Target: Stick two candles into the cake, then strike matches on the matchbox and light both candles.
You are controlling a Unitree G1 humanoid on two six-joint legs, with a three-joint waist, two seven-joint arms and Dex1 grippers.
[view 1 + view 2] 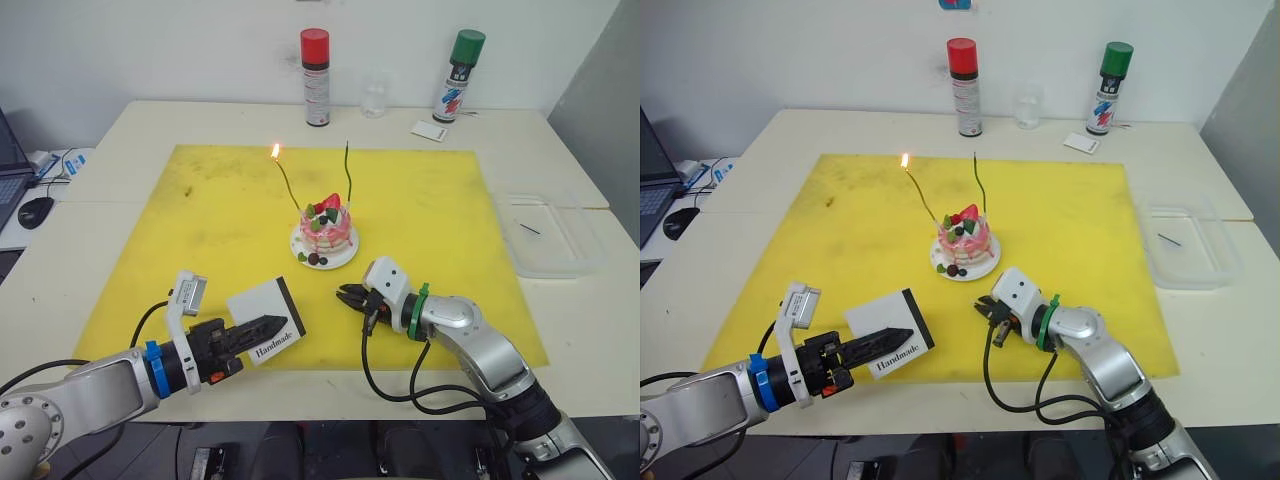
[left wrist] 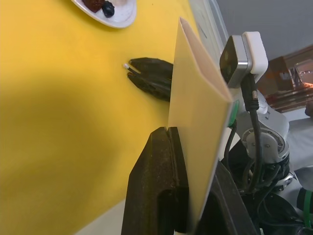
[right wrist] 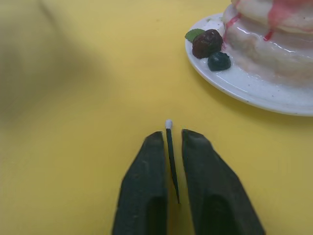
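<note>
Pale table, yellow mat (image 1: 200, 200) over its middle. Cake (image 1: 324, 232) near mat centre, both candles (image 1: 347, 170) planted; left one burning, right one unlit. So: sticking done, one flame lit, one left. Right gripper (image 1: 350, 297) just near-side of the cake, closing on a match (image 3: 170, 147) between near-closed fingers, pale head forward. Left gripper (image 1: 268, 325) clamped on the matchbox (image 1: 266, 318) by the mat's near edge. Open mat between grippers for striking; cans (image 1: 316, 76) at far edge, well clear.
</note>
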